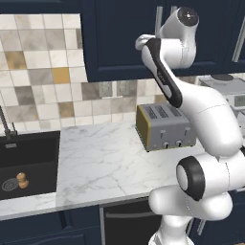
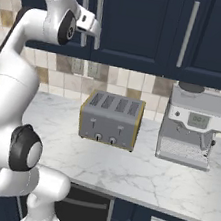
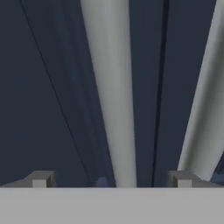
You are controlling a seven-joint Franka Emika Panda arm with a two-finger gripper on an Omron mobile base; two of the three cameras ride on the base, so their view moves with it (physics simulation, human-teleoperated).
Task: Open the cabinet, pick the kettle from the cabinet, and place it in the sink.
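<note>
The cabinet (image 2: pixel 136 25) is a dark navy wall cupboard above the counter, and its doors are shut. My gripper (image 3: pixel 111 179) is raised right up to it and stands open. A long silver bar handle (image 3: pixel 111 87) runs between the two fingertips (image 3: pixel 41 179) without touching either. A second silver handle (image 3: pixel 205 109) slants past on the right. In the right base view my hand (image 2: pixel 90 24) sits against the two handles (image 2: pixel 100 10) by the door seam. The kettle is hidden. The black sink (image 1: pixel 28 143) lies low at the left with its dark faucet (image 1: pixel 5 125).
A silver four-slot toaster (image 2: pixel 112 119) stands on the marble counter (image 1: pixel 100 162) below the cabinet. A grey coffee machine (image 2: pixel 193 125) is to its right. A small brown object (image 1: pixel 22 180) rests in the sink beside the round drain (image 1: pixel 9 184).
</note>
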